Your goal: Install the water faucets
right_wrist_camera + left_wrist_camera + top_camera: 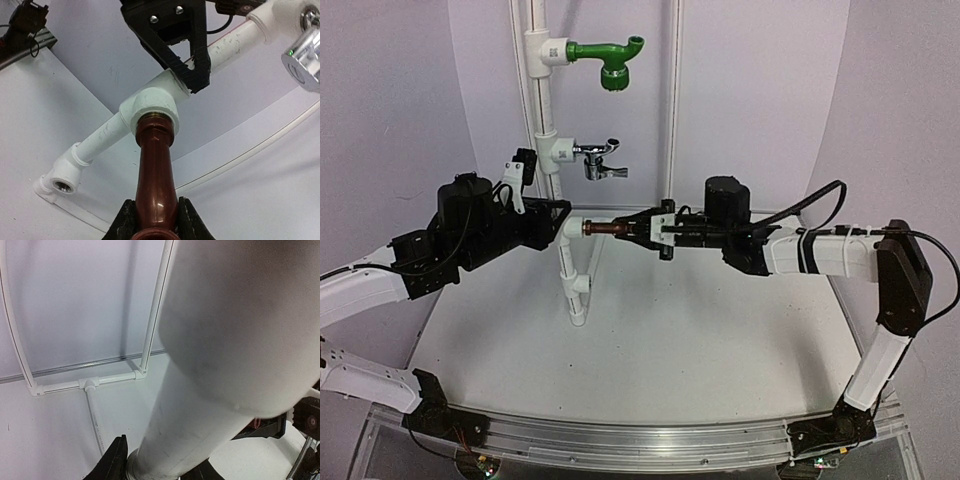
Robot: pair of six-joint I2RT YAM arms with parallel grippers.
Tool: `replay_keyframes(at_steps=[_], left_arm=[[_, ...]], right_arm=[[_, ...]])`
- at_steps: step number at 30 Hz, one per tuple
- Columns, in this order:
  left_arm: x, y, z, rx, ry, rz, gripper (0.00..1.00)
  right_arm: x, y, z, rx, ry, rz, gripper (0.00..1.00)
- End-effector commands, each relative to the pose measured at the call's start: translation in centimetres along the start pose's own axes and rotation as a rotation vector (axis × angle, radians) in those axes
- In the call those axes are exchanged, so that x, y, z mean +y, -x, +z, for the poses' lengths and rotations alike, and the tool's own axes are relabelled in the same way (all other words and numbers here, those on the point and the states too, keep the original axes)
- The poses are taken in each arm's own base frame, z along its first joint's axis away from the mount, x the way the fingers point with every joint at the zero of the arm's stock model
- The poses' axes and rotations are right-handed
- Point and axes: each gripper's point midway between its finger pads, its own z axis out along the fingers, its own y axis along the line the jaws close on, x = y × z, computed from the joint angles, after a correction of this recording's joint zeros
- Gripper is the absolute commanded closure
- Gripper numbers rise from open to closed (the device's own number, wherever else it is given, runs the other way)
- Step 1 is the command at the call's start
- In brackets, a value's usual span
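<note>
The dark reddish-brown faucet [608, 229] lies level, its threaded end seated in a white tee fitting [574, 228] on the upright white pipe stand. My right gripper [642, 230] is shut on its body. In the right wrist view the brown faucet [157, 170] runs from between my fingers [123, 220] into the tee [152, 107]. My left gripper [556, 213] is shut on the white pipe just above that tee; the pipe [200, 405] fills the left wrist view. The chrome faucet [604, 160] sits in a higher tee and also shows in the right wrist view [305, 60].
A green faucet is fitted at the top of the stand. A lower white elbow [62, 185] has an open threaded port. Thin white pipe framing [90, 385] lies on the table by the curved back wall. An aluminium rail [640, 440] runs along the near edge.
</note>
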Motion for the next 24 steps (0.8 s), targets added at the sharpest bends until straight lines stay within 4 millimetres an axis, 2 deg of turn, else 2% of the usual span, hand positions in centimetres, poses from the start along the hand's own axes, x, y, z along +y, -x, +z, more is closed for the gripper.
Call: replay_keyframes(at_steps=[1,5,10,14,16,18,20,22,24], left_arm=[[-2.6,-2.9,-0.1,0.124,-0.12,-0.094,1.0],[-2.5,-2.9,0.1,0.124,-0.114,-0.085,1.0],[-2.2,-3.2,0.1,0.125,-0.101,-0.078,1.0],[-1.9,-3.6,0.2,0.13,-0.089,-0.072,1.0],[-1.8,-3.7,0.2,0.132,-0.084,-0.068,1.0],[-1.7,-3.9,0.3,0.135,-0.078,-0.068,1.0],[-1.5,-3.9,0.1,0.13,-0.072,-0.072,1.0],[-1.3,-3.9,-0.1,0.126,-0.068,-0.076,1.0],[-1.2,-3.9,-0.4,0.122,-0.066,-0.079,1.0]], right_arm=[[-1.0,4.7,0.1,-0.151,0.087,0.425,0.92],[-1.6,5.4,1.1,-0.214,0.148,0.849,0.93],[-2.8,6.2,2.1,-0.309,0.276,1.494,1.0],[-4.1,6.3,2.3,-0.394,0.413,1.974,0.99],[-4.6,6.3,2.0,-0.462,0.475,2.149,0.95],[-5.4,6.4,1.0,-0.6,0.514,2.249,0.85],[-5.7,6.6,0.0,-0.708,0.555,2.273,0.75],[-5.2,6.9,-0.4,-0.681,0.562,2.217,0.65],[-4.6,6.3,-0.7,-0.638,0.489,2.137,0.54]])
